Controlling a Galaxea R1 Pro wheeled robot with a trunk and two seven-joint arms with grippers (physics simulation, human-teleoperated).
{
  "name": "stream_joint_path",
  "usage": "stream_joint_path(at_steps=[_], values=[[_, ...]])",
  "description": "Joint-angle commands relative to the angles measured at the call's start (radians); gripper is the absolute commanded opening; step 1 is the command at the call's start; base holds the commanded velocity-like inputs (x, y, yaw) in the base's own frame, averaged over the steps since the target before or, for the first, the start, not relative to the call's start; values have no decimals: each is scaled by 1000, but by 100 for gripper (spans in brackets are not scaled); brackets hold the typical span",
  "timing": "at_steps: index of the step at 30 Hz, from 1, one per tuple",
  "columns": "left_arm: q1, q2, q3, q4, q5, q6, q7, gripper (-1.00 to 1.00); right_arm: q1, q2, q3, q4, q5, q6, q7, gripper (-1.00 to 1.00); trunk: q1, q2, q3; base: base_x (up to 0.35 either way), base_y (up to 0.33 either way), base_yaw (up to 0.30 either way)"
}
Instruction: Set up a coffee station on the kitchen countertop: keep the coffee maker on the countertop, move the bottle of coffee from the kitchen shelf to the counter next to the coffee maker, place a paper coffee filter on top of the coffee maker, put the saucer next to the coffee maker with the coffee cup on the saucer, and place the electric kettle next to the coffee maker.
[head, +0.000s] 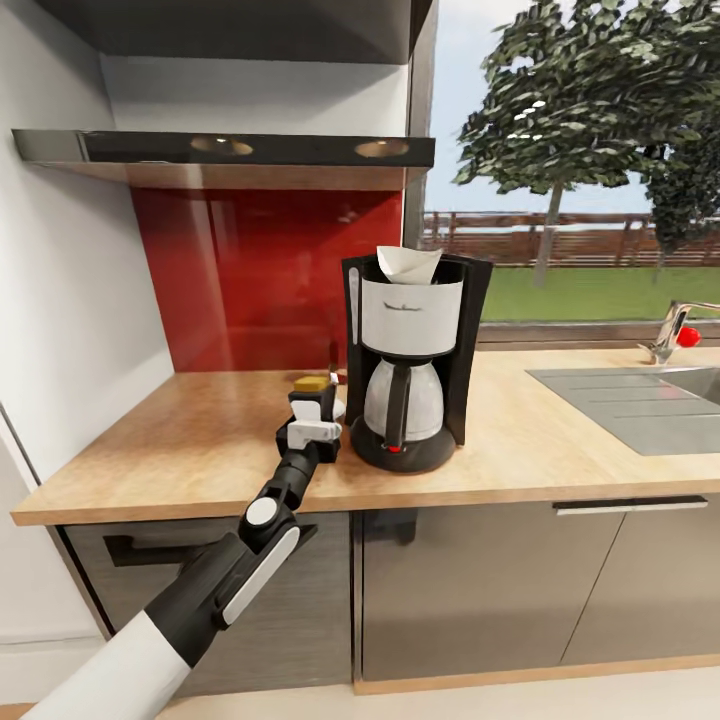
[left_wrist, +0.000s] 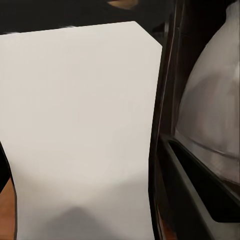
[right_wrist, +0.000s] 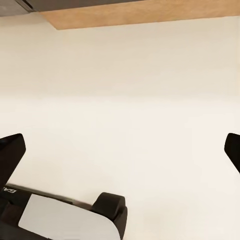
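The coffee maker stands on the kitchen countertop, and the white paper coffee filter sits in its top. Just left of its base is the bottle of coffee, with its yellow-brown cap showing above my left gripper, which is shut on it. In the left wrist view the bottle's white label is very close, and the coffee maker's glass carafe is right beside it. My right gripper is open over pale floor, its fingertips far apart.
The dark glossy kitchen shelf runs above a red backsplash. A grey steel sink with a tap lies to the right. A white wall bounds the counter's left end. Grey cabinet fronts are below.
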Motion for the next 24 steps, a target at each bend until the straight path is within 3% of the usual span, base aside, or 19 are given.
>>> stream_joint_path(at_steps=[1, 24], values=[[-2, 1, -6, -1, 6, -1, 7, -100, -1, 0, -8, -1, 11, -6, 3, 100, 0, -1, -1, 0, 0, 0], [-2, 1, -10, -1, 6, -1, 7, -100, -1, 0, -8, -1, 11, -6, 3, 100, 27, -50, -23, 0, 0, 0]])
